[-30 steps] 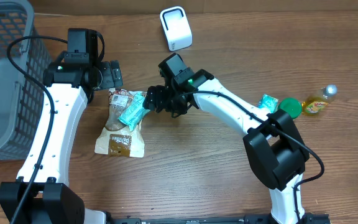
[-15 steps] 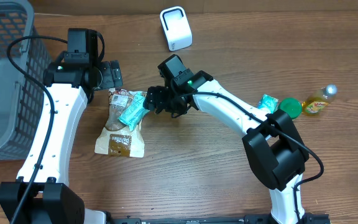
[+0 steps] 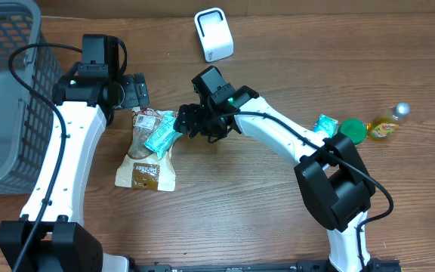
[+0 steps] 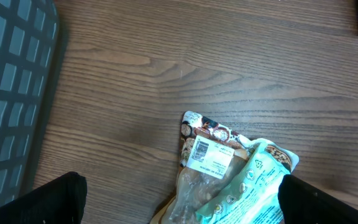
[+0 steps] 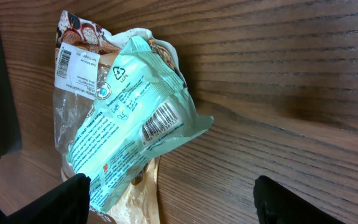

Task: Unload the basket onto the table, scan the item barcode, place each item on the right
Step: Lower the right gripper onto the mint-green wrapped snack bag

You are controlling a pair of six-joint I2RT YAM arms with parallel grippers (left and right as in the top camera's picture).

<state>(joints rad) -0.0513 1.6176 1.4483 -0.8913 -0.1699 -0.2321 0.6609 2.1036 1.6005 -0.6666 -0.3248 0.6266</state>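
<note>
we see the packet [image 3: 159, 133] toward 9 o'clock from the middle of the table [image 3: 225, 204], lying across a brown bag [image 3: 146, 162] with its barcode [image 5: 161, 121] facing up. our right gripper [image 3: 188, 121] sits at the packet's 3 o'clock, fingers [image 5: 73, 196] spread, pinching nothing. our left gripper [image 3: 136, 92] hangs at the bag's 12 o'clock, its fingers [image 4: 51, 199] spread wide. the scanner [image 3: 214, 34] stands at the table's 12 o'clock and the basket [image 3: 6, 91] at 9 o'clock.
</note>
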